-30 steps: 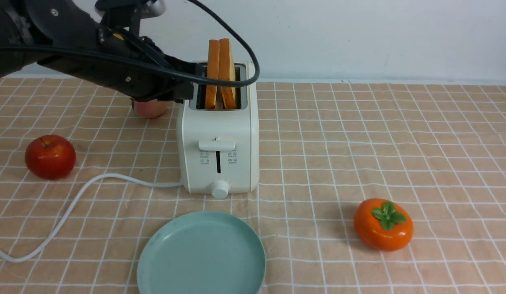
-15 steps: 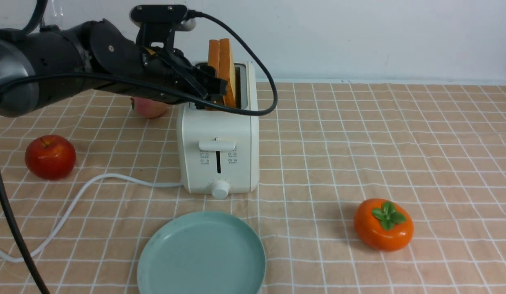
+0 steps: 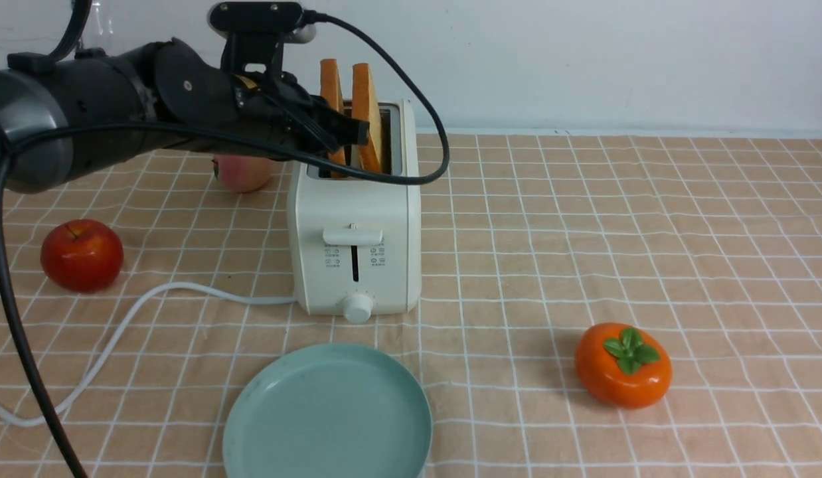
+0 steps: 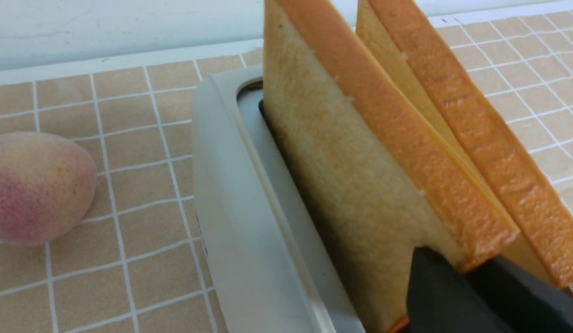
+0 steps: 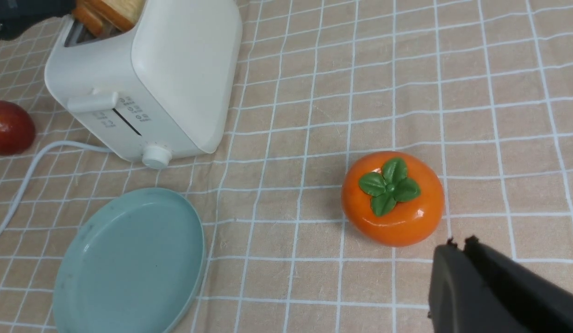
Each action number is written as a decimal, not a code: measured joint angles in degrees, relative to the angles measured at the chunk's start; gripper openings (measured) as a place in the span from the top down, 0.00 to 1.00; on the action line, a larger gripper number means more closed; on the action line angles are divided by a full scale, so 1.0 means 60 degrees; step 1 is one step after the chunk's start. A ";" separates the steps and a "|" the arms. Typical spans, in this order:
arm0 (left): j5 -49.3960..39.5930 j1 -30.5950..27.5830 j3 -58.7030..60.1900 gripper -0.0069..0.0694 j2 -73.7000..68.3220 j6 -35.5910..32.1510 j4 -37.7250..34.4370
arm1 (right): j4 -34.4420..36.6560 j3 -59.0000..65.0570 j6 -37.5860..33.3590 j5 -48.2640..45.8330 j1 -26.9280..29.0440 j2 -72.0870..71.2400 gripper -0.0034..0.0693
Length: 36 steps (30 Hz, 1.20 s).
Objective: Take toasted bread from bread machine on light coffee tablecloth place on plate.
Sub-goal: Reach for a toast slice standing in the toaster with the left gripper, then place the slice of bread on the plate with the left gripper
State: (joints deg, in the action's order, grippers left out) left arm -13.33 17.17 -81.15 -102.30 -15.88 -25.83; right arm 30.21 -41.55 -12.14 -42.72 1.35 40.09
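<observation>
The bread machine (image 3: 354, 219) is standing on the tablecloth (image 3: 583, 212), with the toasted bread (image 4: 360, 175) sticking up out of its top slots. The left pincer (image 3: 350, 133) is reaching in over the bread machine's left side and pinching the left slice (image 3: 330, 83) by its upper front corner (the wrist view is showing one black finger against the pale face and the other between the slices). A gap is showing between it and the right slice (image 3: 366, 93). The plate (image 3: 328, 411) is lying just in front of the bread machine. A persimmon (image 3: 622, 364) is resting to the bread machine's front right, and the right pincer (image 5: 460, 243) is hovering near it, fingers pressed together. A red apple (image 3: 82, 255) is sitting to the bread machine's left, and a peach (image 3: 242, 174) is lying beside its rear left corner.
</observation>
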 joint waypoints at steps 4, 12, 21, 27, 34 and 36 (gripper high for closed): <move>-0.0261 0.0000 0.0000 0.90 0.0326 -0.0012 0.0043 | 0.0000 0.0000 0.0000 0.0000 0.0000 0.0000 0.91; -0.1342 -0.0179 0.0000 0.90 0.2726 0.0186 0.1220 | 0.0000 0.0000 0.0000 0.0000 0.0000 0.0000 0.89; -0.4633 -0.0231 0.0507 0.90 0.5345 0.1563 0.1335 | 0.0003 0.0000 0.0000 0.0105 0.0000 0.0000 0.88; -0.4729 -0.0231 0.3423 0.90 0.6046 0.1672 0.0727 | 0.0032 0.0000 0.0000 0.0116 0.0000 0.0000 0.87; -0.2796 -0.0231 0.6377 0.90 0.6070 -0.0247 -0.2989 | 0.0035 0.0000 0.0000 0.0164 0.0000 0.0000 0.86; -0.2425 -0.0231 0.6739 0.90 0.6070 -0.1014 -0.4075 | 0.0035 0.0000 0.0000 0.0164 0.0000 0.0000 0.86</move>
State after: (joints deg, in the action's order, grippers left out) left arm -27.89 15.79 -40.72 -65.88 -21.96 -50.28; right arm 30.41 -41.55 -12.14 -41.74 1.35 40.09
